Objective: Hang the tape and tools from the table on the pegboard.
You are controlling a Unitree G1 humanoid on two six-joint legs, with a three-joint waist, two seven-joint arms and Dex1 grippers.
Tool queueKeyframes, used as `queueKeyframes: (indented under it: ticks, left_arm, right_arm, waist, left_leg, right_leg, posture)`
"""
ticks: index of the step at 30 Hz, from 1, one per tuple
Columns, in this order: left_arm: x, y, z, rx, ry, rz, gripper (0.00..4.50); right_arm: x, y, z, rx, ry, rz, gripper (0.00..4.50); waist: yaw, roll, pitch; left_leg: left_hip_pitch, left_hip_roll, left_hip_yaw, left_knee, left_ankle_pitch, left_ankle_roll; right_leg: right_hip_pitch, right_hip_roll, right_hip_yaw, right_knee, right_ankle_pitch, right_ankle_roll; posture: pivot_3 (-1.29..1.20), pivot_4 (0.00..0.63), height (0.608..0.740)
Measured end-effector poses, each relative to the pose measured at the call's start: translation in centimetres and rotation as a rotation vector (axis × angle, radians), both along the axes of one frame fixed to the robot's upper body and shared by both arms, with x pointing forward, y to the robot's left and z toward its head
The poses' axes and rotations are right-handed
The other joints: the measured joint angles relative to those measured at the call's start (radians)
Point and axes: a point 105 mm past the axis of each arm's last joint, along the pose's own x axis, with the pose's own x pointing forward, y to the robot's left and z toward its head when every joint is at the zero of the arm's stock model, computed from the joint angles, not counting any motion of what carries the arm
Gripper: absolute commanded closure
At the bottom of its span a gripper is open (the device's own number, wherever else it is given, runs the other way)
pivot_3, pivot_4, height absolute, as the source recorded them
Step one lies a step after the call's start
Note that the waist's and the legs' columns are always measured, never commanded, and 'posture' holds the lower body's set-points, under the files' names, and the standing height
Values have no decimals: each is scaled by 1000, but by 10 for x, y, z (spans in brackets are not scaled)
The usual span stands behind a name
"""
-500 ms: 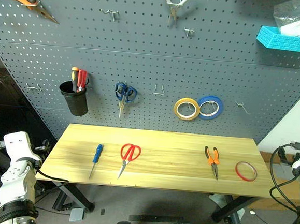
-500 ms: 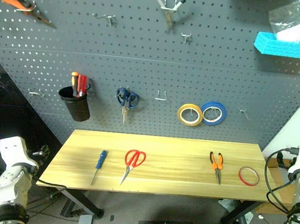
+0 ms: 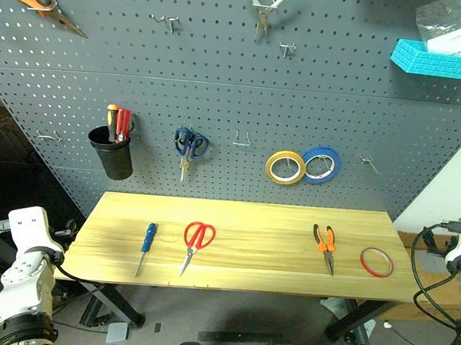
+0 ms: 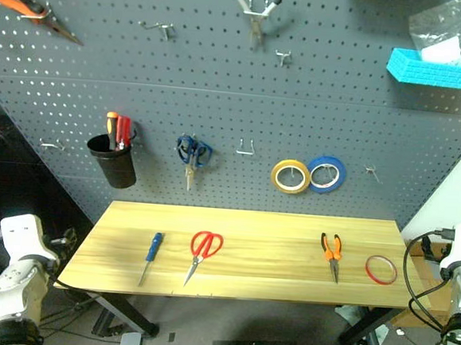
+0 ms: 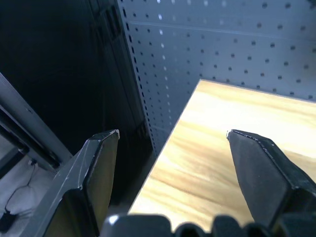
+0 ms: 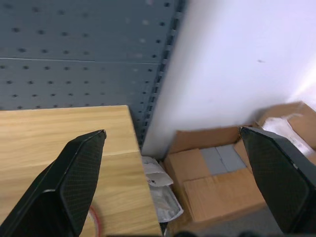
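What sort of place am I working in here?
Most likely a workshop or tool bench: a dark grey pegboard hung with pliers, scissors and tape rolls stands behind a light wooden table where a screwdriver and pliers lie.

Lighting even and fairly bright, seemingly from overhead. Table (image 3: 239, 261) top evenly lit, faint sheen, no hard glare. Pegboard (image 3: 221, 84) shows short soft shadows under the hooks and beside the black cup (image 3: 112, 154). Dark unlit zone past the table's left edge. Head views sharp; pegboard rows bow toward the frame corners. Left wrist view: fingers (image 5: 94, 173) fairly sharp, edges crisp. Right wrist view: white wall (image 6: 237, 64) bright, slightly washed out.
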Motion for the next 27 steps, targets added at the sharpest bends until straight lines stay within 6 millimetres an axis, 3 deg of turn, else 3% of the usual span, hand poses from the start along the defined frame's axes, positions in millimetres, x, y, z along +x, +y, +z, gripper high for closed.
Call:
queueKeyframes:
  ticks: [4,8,10,14,16,21,24,27]
  left_arm:
    - [12,-27,10,-7,-21,-91,750]
    - [30,-75,20,-81,-105,-284,750]
    - [39,-104,26,-83,-103,-421,750]
    - [51,-186,47,-39,-56,-867,750]
    - [48,-232,62,-46,-65,-1093,750]
    - [35,-299,83,5,-53,-1483,750]
    - [24,-324,88,44,-36,-1653,750]
    - [16,-328,85,85,-10,-1737,750]
  right_arm:
    - [-2,24,-12,22,47,104,0]
    - [-16,52,-31,77,141,193,0]
    - [-22,62,-32,107,172,219,0]
    - [-20,79,-27,162,231,266,0]
    - [-15,87,-26,181,269,290,0]
    - [5,90,-23,197,342,298,0]
    - [20,92,-21,199,364,297,0]
    - [24,88,-25,198,393,281,0]
  waist:
    - [2,-2,15]
    - [10,0,51]
    - [10,4,74]
    - [6,3,115]
    - [1,3,129]
    - [-8,4,173]
    - [-10,2,187]
    - [-7,2,201]
  left_leg:
    - [1,1,0,0,0,0]
    - [-1,1,0,0,0,0]
    - [-3,1,1,1,0,0]
    - [-14,1,3,2,0,0]
    - [-21,1,4,2,0,1]
    - [-27,2,6,3,-2,3]
    - [-33,2,8,2,-2,3]
    - [-34,3,7,2,-3,4]
  right_leg:
    - [1,0,1,0,0,0]
    - [-1,0,3,0,0,1]
    - [-4,0,4,1,0,1]
    - [-14,2,5,1,0,1]
    - [-20,3,6,1,2,3]
    - [-27,4,8,1,5,9]
    - [-35,5,10,2,6,8]
    - [-36,6,9,2,8,5]
  posture:
    - [-65,94,740]
    - [-111,169,740]
    - [-123,187,740]
    - [-145,237,740]
    - [-151,259,740]
    - [-150,292,740]
    - [-144,300,740]
    - [-141,309,740]
